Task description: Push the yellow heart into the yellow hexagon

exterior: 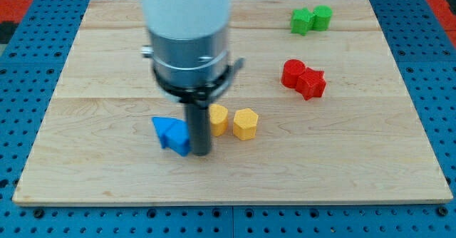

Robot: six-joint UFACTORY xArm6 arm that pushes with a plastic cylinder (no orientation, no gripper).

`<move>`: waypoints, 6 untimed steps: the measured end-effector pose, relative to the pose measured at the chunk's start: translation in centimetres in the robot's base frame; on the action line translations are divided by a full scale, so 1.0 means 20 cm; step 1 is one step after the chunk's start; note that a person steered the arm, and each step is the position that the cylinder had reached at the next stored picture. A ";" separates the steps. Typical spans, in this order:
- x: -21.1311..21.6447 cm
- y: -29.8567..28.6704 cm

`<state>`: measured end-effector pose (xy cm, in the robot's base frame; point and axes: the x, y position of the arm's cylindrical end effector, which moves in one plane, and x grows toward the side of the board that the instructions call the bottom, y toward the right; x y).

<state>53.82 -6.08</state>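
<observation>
Yellow heart [219,119] low centre, partly behind rod, small gap to yellow hexagon [245,124] on right. My tip [200,154] beside blue block [172,134], holds nothing.

The wooden board [107,60] is pale tan with faint grain lines, lying on a blue surface [28,3] dotted with dark holes. My tip [201,154] ends a dark grey rod under a silver and white arm [187,24]. The yellow heart [219,119] and yellow hexagon [245,124] share one warm yellow. Two blue blocks [172,135] are bright blue, two red blocks [303,78] vivid red, two green blocks [311,19] bright green.
</observation>
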 end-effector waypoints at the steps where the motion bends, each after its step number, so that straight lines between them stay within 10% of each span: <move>1: -0.10 -0.20; 3: -0.23 -0.42; 6: -0.30 0.05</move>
